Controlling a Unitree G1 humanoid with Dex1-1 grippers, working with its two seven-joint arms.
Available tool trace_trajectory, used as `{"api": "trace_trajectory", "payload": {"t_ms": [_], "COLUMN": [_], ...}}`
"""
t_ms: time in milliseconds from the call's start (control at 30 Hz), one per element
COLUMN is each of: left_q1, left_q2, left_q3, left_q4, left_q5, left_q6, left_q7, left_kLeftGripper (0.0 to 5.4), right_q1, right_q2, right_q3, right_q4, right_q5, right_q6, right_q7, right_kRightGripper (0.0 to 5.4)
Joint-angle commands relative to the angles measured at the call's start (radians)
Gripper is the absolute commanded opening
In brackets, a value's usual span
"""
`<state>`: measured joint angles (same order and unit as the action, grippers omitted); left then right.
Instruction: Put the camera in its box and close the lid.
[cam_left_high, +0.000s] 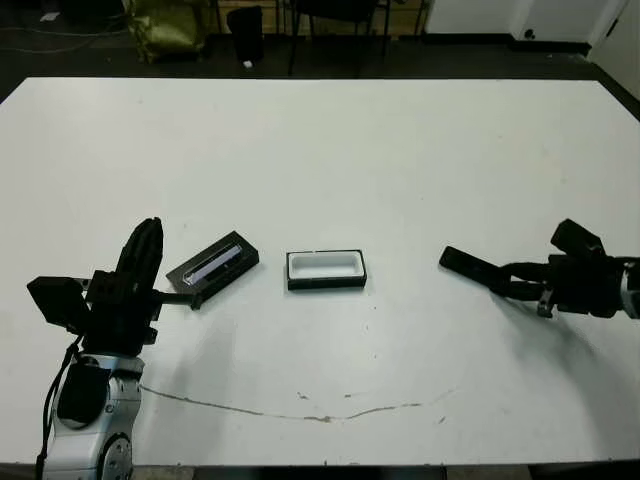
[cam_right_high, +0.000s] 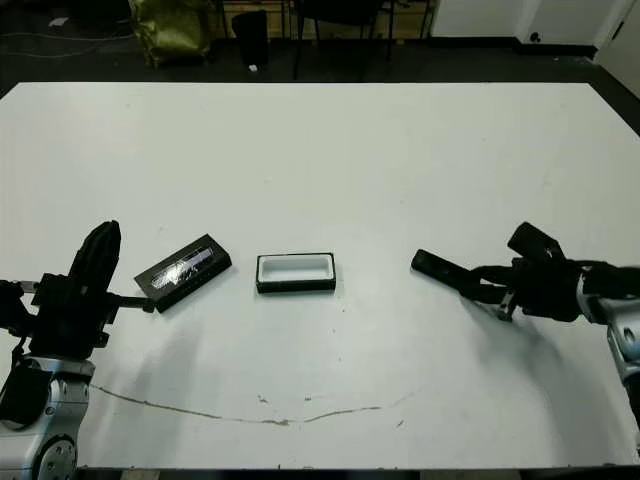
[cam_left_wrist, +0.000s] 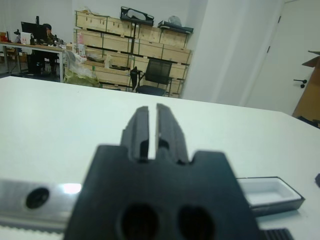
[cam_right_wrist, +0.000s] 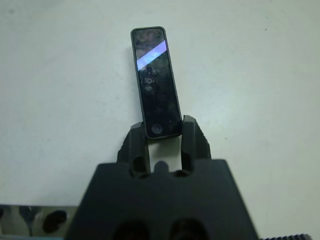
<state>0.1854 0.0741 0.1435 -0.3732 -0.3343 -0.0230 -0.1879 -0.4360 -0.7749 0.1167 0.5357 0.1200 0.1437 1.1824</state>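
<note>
One end of the camera (cam_right_wrist: 154, 82) sits hidden between the right end effector (cam_right_wrist: 164, 131) fingers gripping it; left end effector (cam_left_wrist: 153, 126) closed, empty, beside the lid (cam_left_high: 213, 265); box (cam_left_high: 326, 270) open on the tabletop (cam_left_high: 350, 150).

The open white-lined box (cam_left_high: 326, 270) lay flat; the striped lid (cam_left_high: 212, 264) lay left of it, the slim black camera (cam_left_high: 472, 266) right.

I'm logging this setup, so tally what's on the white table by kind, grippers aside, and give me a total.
Camera: 1, its end between the right gripper's fingers
Box: 1, open, white lining showing
Lid: 1, lying beside the box
Total: 3 things
</note>
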Motion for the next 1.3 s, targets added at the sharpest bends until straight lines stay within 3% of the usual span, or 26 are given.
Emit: {"api": "trace_trajectory", "payload": {"t_ms": [33, 300, 467, 767, 1100, 1300], "left_q1": [0.009, 0.011, 0.014, 0.016, 0.024, 0.031], "left_q2": [0.006, 0.008, 0.008, 0.005, 0.004, 0.001], "left_q3": [0.002, 0.002, -0.002, -0.003, -0.005, -0.008], "left_q4": [0.009, 0.010, 0.004, 0.008, 0.006, 0.004], "left_q5": [0.001, 0.008, 0.011, 0.007, 0.008, 0.007], "left_q6": [0.015, 0.008, 0.015, 0.011, 0.012, 0.011], "left_q7": [-0.001, -0.001, 0.002, -0.005, -0.004, -0.002], "left_kLeftGripper": [0.00, 0.00, 0.00, 0.00, 0.00, 0.00], "right_q1": [0.010, 0.032, 0.022, -0.075, -0.272, -0.388], "right_q2": [0.052, 0.049, 0.051, 0.086, 0.126, 0.154], "right_q3": [0.048, 0.068, 0.032, -0.089, -0.057, 0.057], "right_q4": [0.117, 0.074, 0.096, 0.161, 0.047, -0.029], "right_q5": [-0.033, -0.067, -0.022, 0.110, 0.145, 0.074], "right_q6": [-0.023, -0.017, -0.023, -0.152, 0.035, 0.115], "right_q7": [0.041, -0.027, -0.002, 0.121, 0.216, 0.233], "right_kRightGripper": [0.18, 0.17, 0.17, 0.15, 0.14, 0.14]}}
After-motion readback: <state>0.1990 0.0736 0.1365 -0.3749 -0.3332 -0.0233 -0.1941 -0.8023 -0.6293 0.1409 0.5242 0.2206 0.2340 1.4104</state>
